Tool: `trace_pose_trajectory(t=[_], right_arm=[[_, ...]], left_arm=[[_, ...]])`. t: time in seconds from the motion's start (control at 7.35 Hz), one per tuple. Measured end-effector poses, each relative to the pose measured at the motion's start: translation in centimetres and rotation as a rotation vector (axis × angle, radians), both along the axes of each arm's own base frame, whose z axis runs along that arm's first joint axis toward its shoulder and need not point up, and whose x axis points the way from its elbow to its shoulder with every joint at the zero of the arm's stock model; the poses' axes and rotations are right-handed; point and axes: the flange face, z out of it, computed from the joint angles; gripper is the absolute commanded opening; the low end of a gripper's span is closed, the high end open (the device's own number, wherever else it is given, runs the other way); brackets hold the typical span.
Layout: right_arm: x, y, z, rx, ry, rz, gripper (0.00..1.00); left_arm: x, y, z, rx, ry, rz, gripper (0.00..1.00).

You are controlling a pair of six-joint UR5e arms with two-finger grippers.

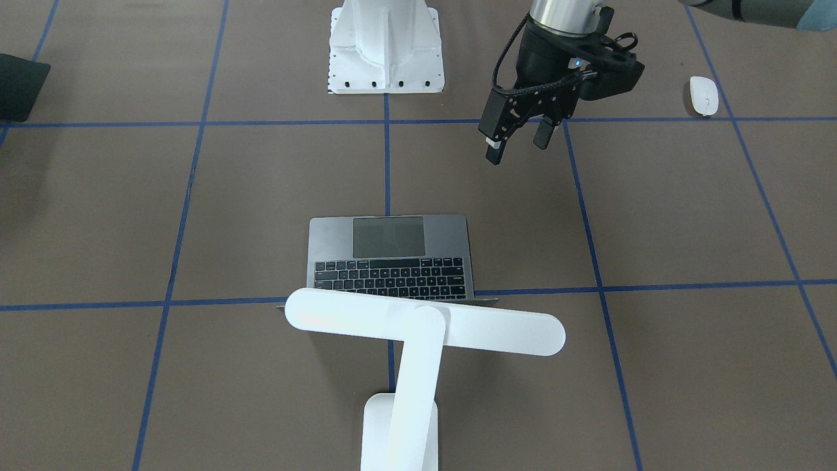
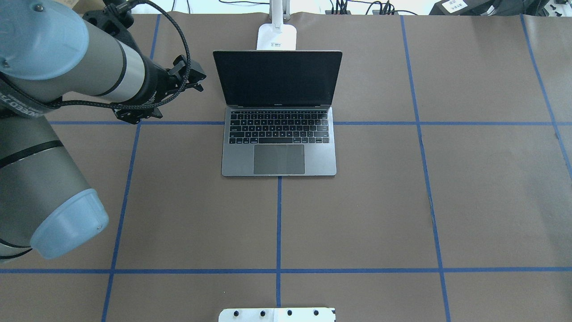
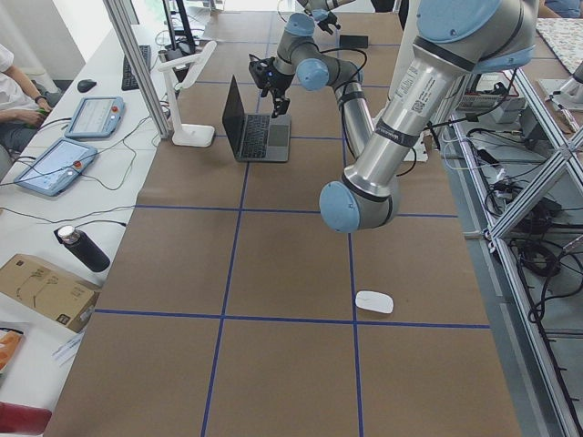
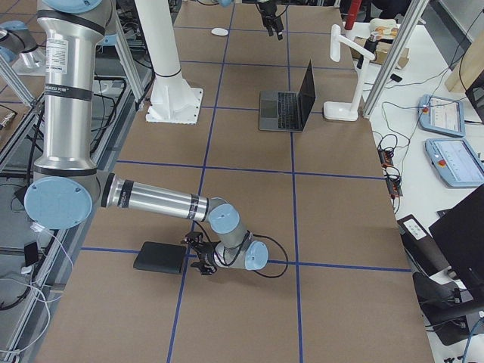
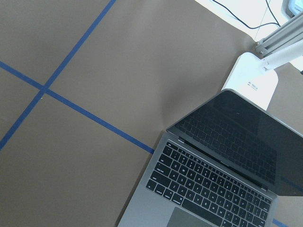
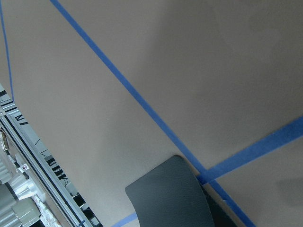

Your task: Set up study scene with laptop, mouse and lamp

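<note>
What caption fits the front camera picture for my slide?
Open laptop with the lamp behind its screen, while the left gripper hovers open and the mouse lies far aside.

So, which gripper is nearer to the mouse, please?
Left. The left gripper hovers beside the laptop, on the mouse's side; the right gripper is by the black mat at the opposite end.

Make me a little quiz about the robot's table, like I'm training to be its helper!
1. True or false: the laptop is shut.
2. What stands behind the laptop's screen? A) lamp B) cup C) book
3. Fill in: the left claw is ____ and holds nothing.
Key: 1 false; 2 A; 3 open.
</note>
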Motion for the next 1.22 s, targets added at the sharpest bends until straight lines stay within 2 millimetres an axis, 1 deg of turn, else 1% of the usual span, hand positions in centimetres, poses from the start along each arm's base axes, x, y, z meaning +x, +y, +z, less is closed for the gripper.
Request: trace_pose_trajectory(t=[0.14,0.54,0.95,1.22], right_arm=[[-0.3,0.3,0.4,-0.001,-0.013,0.007,0.95],[-1.2,1.0,0.8,-0.001,-0.058,0.017,0.95],[-1.1,2.9,1.7,-0.017,-0.079,0.014,0.95],[-1.0,3.7,2.1,-0.025,-0.08,0.01,0.95]], left_arm=[[0.0,0.1,-0.2,0.001,0.005,-0.002,0.99],[-0.1,0.2,-0.7,0.003,0.013,-0.006,0.99],[-0.3,0.3,-0.9,0.006,0.018,-0.007,0.99],[-0.4,0.4,-1.1,0.009,0.021,-0.007,0.99]])
